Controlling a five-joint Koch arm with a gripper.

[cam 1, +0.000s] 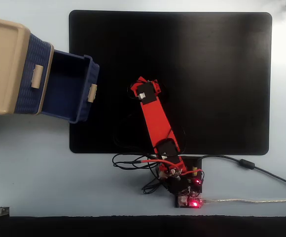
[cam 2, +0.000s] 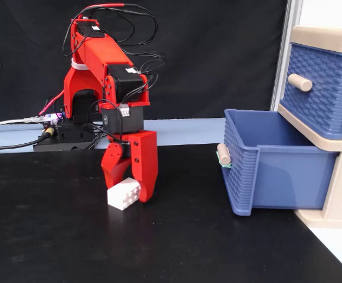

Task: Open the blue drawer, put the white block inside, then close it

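The blue drawer [cam 1: 69, 88] [cam 2: 274, 168] is pulled out of the beige cabinet [cam 1: 2, 64] and is empty inside; its beige handle [cam 2: 223, 154] faces the mat. The white block [cam 2: 124, 194] lies on the black mat. My red gripper [cam 2: 128, 190] has come down over it, open, with one finger behind the block's left part and the other finger [cam 2: 147, 177] at its right end. From above, the gripper [cam 1: 142, 85] and arm hide the block.
The upper blue drawer [cam 2: 318, 88] [cam 1: 32, 74] is closed. The black mat [cam 1: 207, 74] covers most of the table. The arm's base, board and cables [cam 1: 182, 187] sit at the near edge of the mat.
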